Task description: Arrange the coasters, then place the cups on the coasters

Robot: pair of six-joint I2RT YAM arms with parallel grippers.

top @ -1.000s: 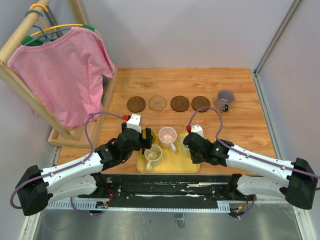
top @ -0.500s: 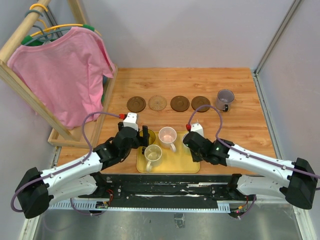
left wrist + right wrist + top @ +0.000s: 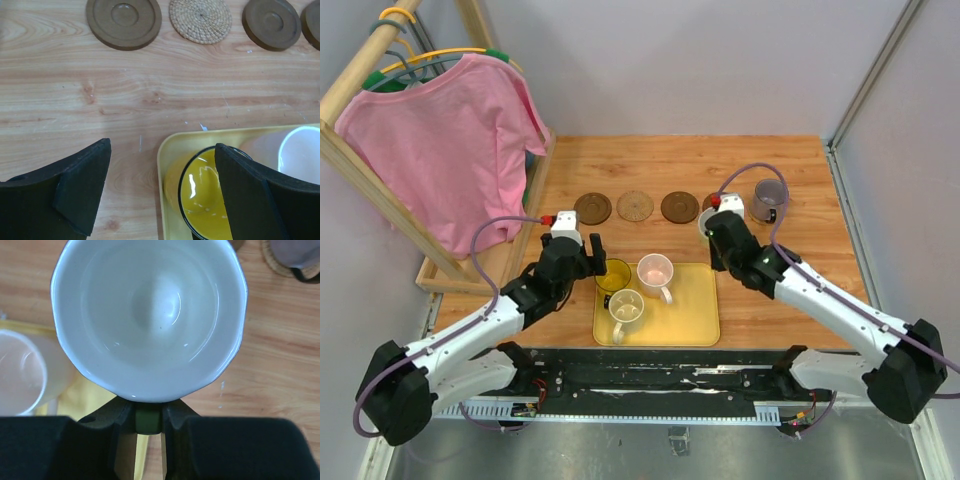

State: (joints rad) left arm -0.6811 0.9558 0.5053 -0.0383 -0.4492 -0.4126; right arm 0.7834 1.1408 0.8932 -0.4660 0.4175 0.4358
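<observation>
**Right fingers [image 3: 102,432] hold the white cup at the fourth coaster**

Pinched narrow on the pale green handle [image 3: 148,420], the right gripper [image 3: 148,427] carries the white cup [image 3: 150,315] upright. The handle points near, toward the wrist, and the bowl sits to the far side. The fourth coaster [image 3: 705,202] lies under or just far of the cup and is mostly hidden by it, so I cannot tell whether the cup is centred. The set-down still needs a move to the far side and well down, and the right arm is the one placed for it.

Just right stands the grey-purple cup [image 3: 770,198] on the rightmost coaster [image 3: 280,267], close enough to be knocked. To the left, three coasters [image 3: 635,206] sit bare in the row.

On the near side, the yellow tray [image 3: 700,320] holds the pink cup [image 3: 655,270], the cream cup [image 3: 626,307] and the yellow cup [image 3: 200,195]. The left gripper [image 3: 162,147] hangs over the yellow cup's left edge, spread wide and gripping nothing.
</observation>
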